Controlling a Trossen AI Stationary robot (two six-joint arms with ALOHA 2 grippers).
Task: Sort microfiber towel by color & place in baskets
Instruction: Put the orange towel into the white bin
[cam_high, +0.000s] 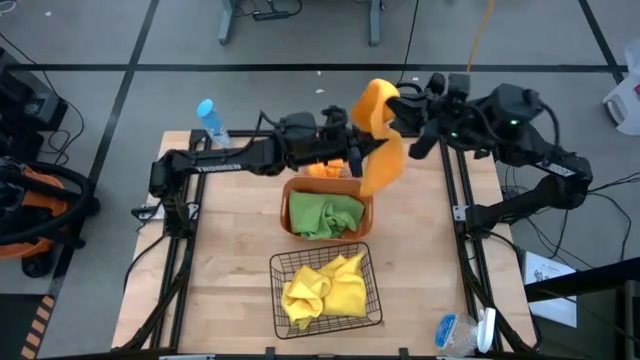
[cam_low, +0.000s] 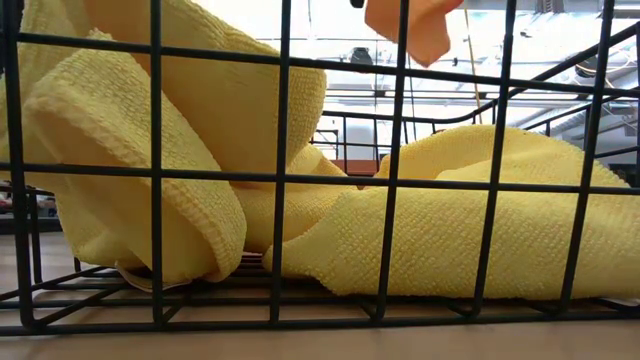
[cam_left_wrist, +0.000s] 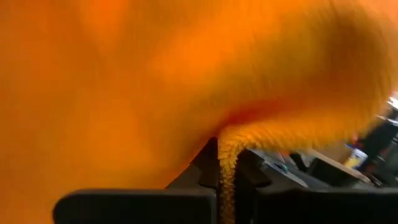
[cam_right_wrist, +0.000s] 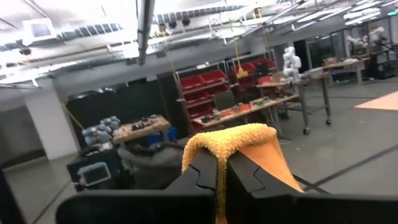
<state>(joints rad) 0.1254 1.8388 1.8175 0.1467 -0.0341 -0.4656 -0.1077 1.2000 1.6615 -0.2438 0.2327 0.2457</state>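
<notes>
One orange towel (cam_high: 378, 125) is up in the air between both grippers, above the table's far edge. My right gripper (cam_high: 398, 108) is shut on its upper part and my left gripper (cam_high: 352, 152) is shut on its lower part. The towel's hanging corner (cam_low: 410, 25) shows at the top of the low view. A second orange towel (cam_high: 325, 170) lies under the left arm, which hides the white bin. One green towel lies in the orange-brown tub (cam_high: 288, 212). Yellow towels (cam_high: 325, 288) fill the black wire basket (cam_high: 375, 290). My left gripper pinches a fold of the orange towel (cam_left_wrist: 227, 152) between its two fingers. The cloth bulges up over the fingers and fills the wrist view. The towel is clear of the table. My right gripper pinches the orange towel's upper edge (cam_right_wrist: 219, 149) between its two fingers, coming from the table's right. The cloth humps over the fingertips and hangs down from them, clear of the table.
A blue-capped clear bottle (cam_high: 210, 120) stands at the table's far left corner. Another bottle (cam_high: 452, 330) lies off the near right corner. The tub and wire basket sit in a row down the table's middle, with bare wood (cam_high: 230, 260) on both sides.
</notes>
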